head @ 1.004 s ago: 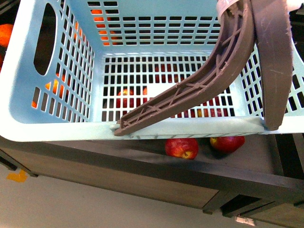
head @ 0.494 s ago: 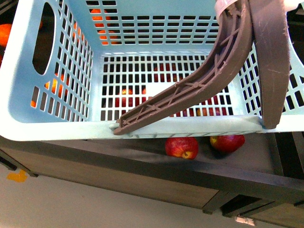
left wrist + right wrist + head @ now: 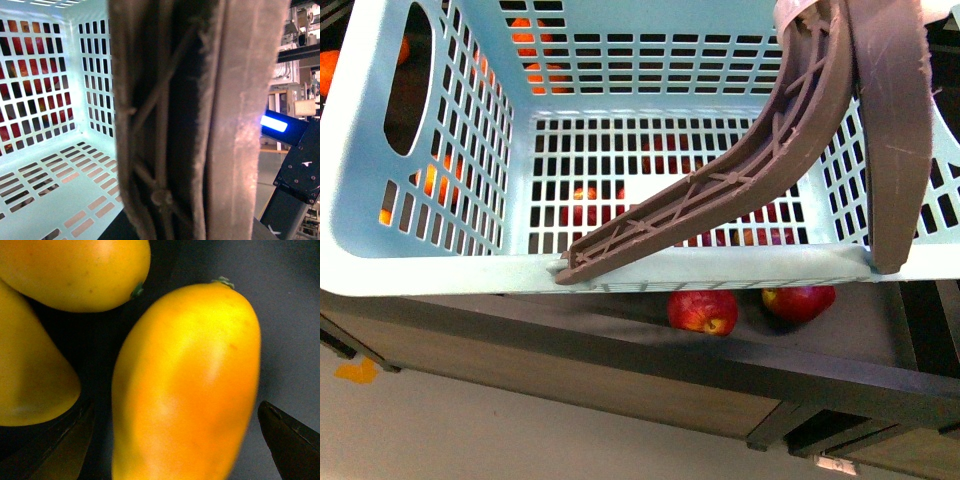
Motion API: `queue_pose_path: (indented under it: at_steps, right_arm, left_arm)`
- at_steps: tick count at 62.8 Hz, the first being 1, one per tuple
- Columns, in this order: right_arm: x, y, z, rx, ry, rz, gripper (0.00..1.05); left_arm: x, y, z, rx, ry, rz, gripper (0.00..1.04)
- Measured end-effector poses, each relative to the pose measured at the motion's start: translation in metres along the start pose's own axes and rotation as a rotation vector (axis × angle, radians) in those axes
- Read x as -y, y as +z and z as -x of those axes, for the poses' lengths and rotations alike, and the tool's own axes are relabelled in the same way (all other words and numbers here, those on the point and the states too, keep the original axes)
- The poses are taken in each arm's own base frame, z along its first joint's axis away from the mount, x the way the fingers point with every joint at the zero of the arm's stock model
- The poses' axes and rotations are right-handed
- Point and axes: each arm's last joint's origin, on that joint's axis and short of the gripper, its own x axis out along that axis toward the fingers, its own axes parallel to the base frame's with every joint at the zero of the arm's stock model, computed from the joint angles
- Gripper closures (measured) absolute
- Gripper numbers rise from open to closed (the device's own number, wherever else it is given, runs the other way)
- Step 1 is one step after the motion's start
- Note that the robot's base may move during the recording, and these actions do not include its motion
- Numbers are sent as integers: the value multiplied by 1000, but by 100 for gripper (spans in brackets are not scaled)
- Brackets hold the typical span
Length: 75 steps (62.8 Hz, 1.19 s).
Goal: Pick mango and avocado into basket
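Observation:
The light teal basket (image 3: 440, 270) hangs tilted above a dark shelf and fills the front view; nothing lies in it. Its two brown ribbed handles (image 3: 790, 140) rise to the upper right. My left gripper is shut on them. They fill the left wrist view as brown handles (image 3: 200, 125), and the fingers do not show. In the right wrist view a yellow-to-orange oval mango (image 3: 190, 385) lies on a dark surface. My right gripper (image 3: 175, 450) is open, with one dark finger on each side of the mango. The avocado is out of view.
Two red apples (image 3: 703, 310) (image 3: 800, 300) lie on the dark shelf (image 3: 620, 350) under the basket. Orange fruits (image 3: 525, 45) show through its far slots. Two more yellow-orange fruits (image 3: 70, 270) (image 3: 30, 375) crowd the mango. Black equipment with a blue light (image 3: 275, 122) stands beside the basket.
The basket has shifted slightly to the left and its left side has risen a little. The apples below have not moved.

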Motion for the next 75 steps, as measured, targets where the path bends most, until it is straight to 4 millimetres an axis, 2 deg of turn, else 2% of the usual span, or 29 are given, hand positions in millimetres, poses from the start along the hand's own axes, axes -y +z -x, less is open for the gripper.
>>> queue_pose_path:
  at_steps: [20, 45, 53, 60, 75]
  right_arm:
    - [-4, 1, 0, 5, -2, 4, 9]
    - [6, -9, -10, -10, -34, 12, 9]
    - [5, -10, -11, -15, -23, 14, 28]
    - [8, -13, -10, -15, -13, 14, 38]
    - [17, -16, 2, -17, 20, 36, 41]
  left_arm:
    - [0, 0, 0, 0, 0, 0, 89]
    - [0, 0, 0, 0, 0, 1, 89]
    - [0, 0, 0, 0, 0, 0, 89]
    - [0, 0, 0, 0, 0, 0, 89]
    - [0, 0, 0, 0, 0, 0, 89]
